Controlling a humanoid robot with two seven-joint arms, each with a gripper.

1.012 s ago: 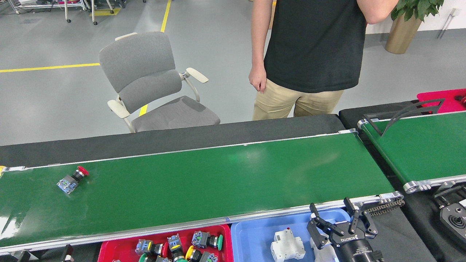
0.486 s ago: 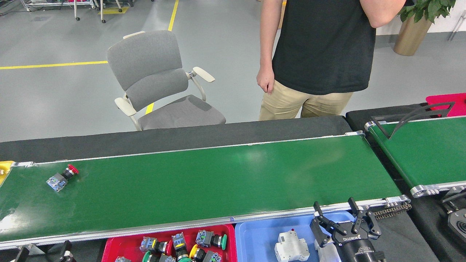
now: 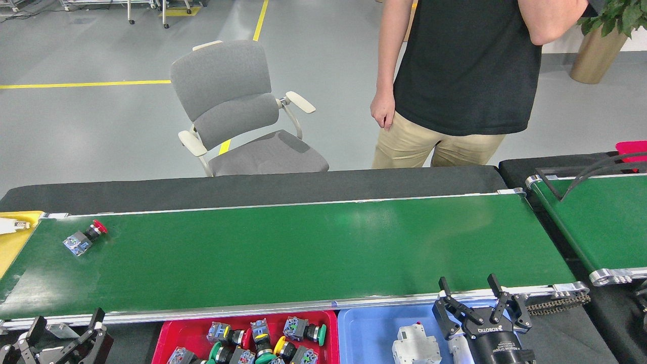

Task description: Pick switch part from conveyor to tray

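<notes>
At the far left, a yellow bin [image 3: 14, 241] had been brought partly into frame as the whole scene was shifted rightward across the view over the last second, and the left gripper [image 3: 60, 331], previously barely visible, was now seen at the bottom edge with its dark fingers spread and nothing between them. The red-capped switch part [image 3: 83, 238] was found lying on its side near the left end of the conveyor [image 3: 313, 247], well apart from both grippers, so a pick had evidently not yet been started. The red tray [image 3: 242, 338] of switches and the blue tray [image 3: 374, 336] were cut off below. The right gripper [image 3: 480, 308] was held open and empty over the blue tray. A person [image 3: 465, 76] was shown only from shoulders to thighs.
</notes>
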